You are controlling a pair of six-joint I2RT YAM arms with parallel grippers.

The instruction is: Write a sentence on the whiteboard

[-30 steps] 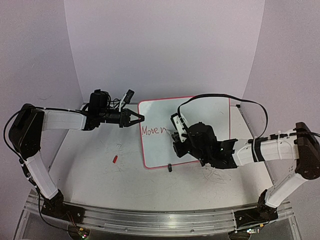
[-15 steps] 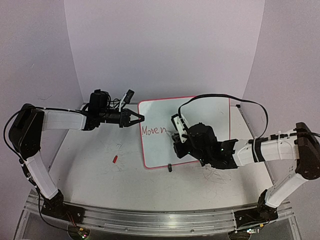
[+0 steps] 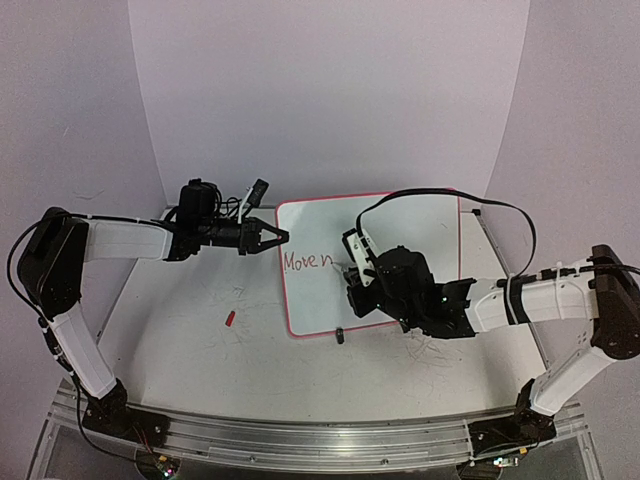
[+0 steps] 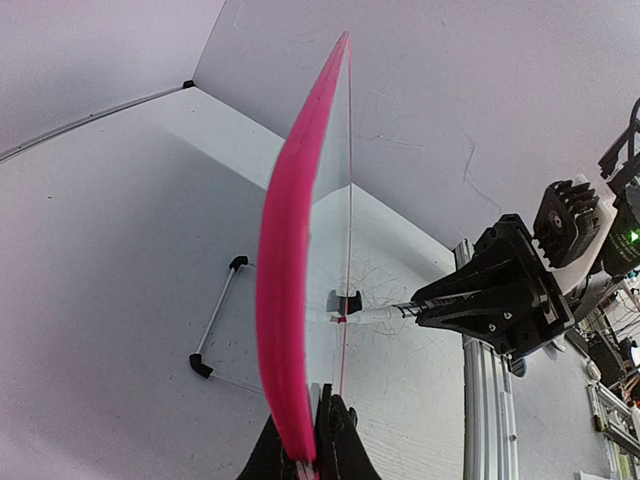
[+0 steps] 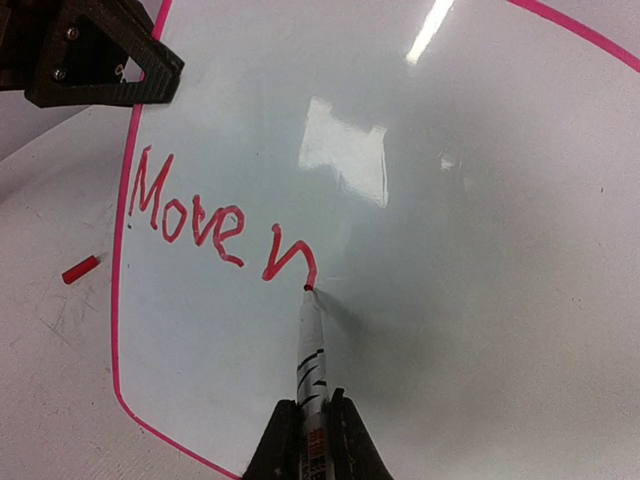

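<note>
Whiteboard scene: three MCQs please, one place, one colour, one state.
1. Where is the marker tip? A at the end of the "n" on the whiteboard; B on the rim; C in the air.
2. What colour is the sentence? A black; B red; C blue.
3. The left gripper is: A open; B shut on the whiteboard's edge; C shut on the marker.
A, right wrist view shows the tip at the stroke's end. B, the lettering is red. B, its fingers pinch the rim.

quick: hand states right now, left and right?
Left hand: closed on the rim of the red-rimmed glossy white whiteboard.
Right hand: closed on a slim white red-tipped marker.
</note>
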